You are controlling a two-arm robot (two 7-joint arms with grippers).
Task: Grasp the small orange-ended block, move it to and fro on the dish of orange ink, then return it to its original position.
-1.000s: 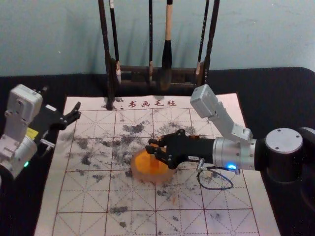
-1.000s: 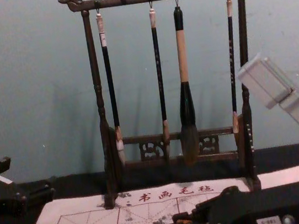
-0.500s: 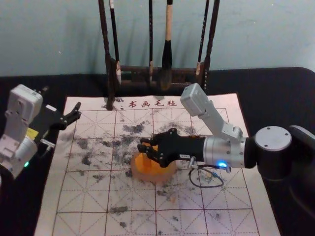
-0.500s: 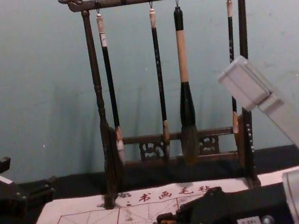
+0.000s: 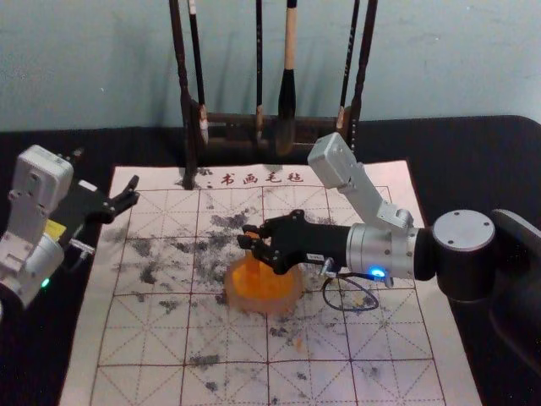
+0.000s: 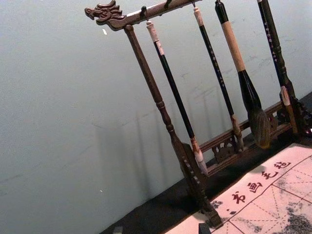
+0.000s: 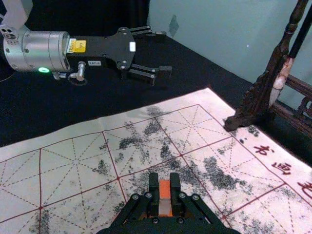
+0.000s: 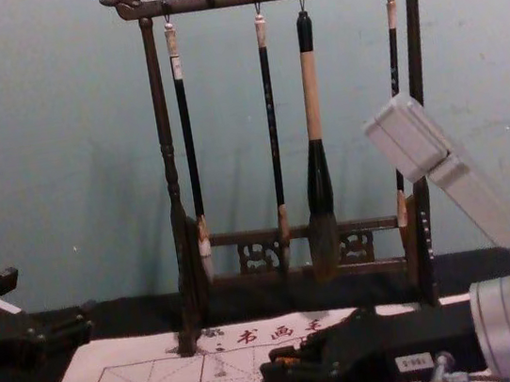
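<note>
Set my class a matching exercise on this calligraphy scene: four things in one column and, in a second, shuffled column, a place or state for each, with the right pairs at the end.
Column one
1. Right gripper
2. Four brushes
3. Dish of orange ink
4. Left gripper

Column two
A. Resting on the gridded mat
B. Open and holding nothing
C. Closed on the orange-ended block
D. Hanging in a row from the dark wooden rack

Right pairs: 1-C, 2-D, 3-A, 4-B
</note>
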